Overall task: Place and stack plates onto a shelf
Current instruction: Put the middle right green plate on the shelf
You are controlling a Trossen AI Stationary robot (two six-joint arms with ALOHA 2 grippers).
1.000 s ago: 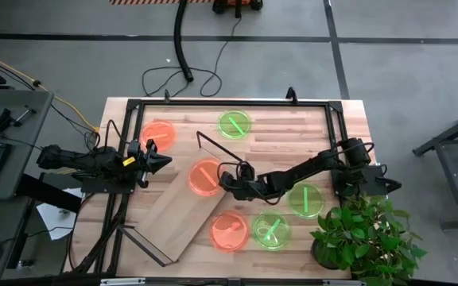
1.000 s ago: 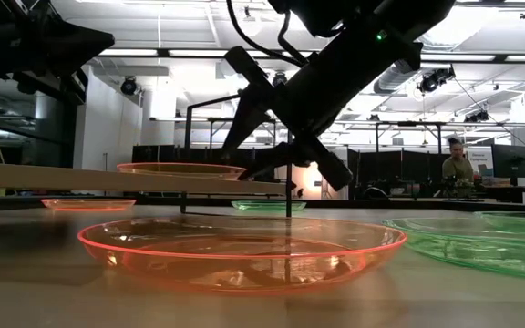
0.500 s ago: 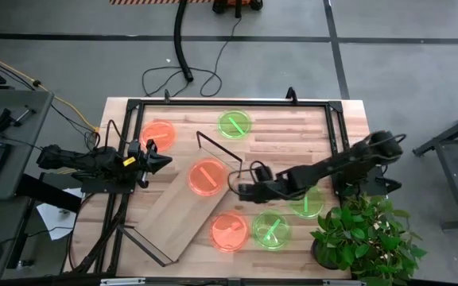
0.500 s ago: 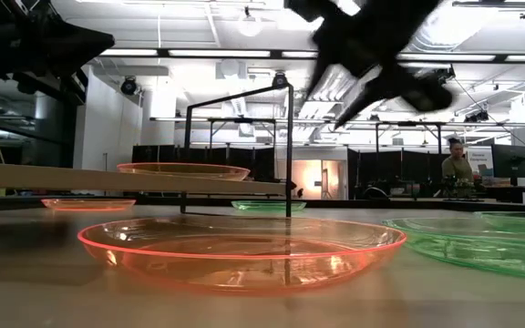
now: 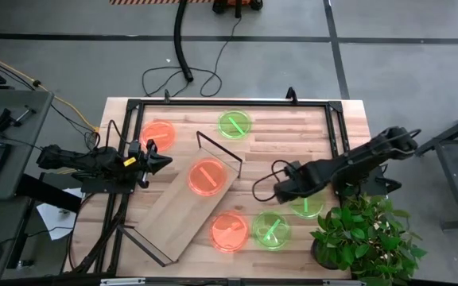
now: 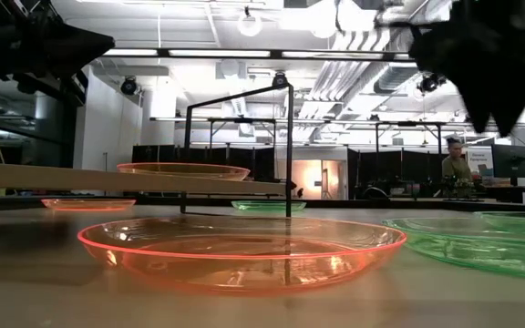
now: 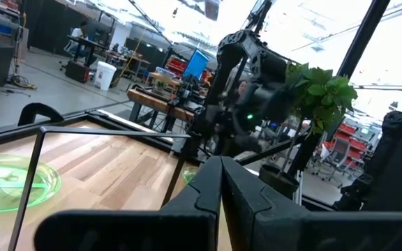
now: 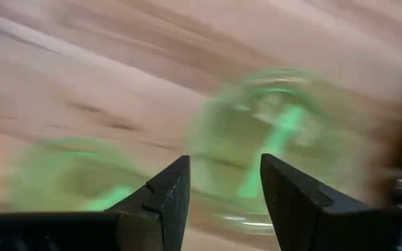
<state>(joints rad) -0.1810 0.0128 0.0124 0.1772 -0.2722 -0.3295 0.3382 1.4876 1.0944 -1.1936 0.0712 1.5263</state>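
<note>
One orange plate [image 5: 207, 176] lies on the shelf [image 5: 183, 216]; right gripper [image 5: 280, 191] fingers apart, empty; left gripper [image 5: 164, 161] fingers closed.

Even overhead light falls on the counter [image 5: 293, 135] in the high view, with only soft shadows. At counter height, bright ceiling lights [image 6: 249, 23] backlight the scene, turning the right arm [image 6: 481, 55] into a smeared silhouette while the nearest orange plate [image 6: 241, 248] glows. The right wrist view is heavily motion-blurred, its green plates [image 8: 278, 146] streaked; the left wrist view's ceiling lights blow out white.
</note>
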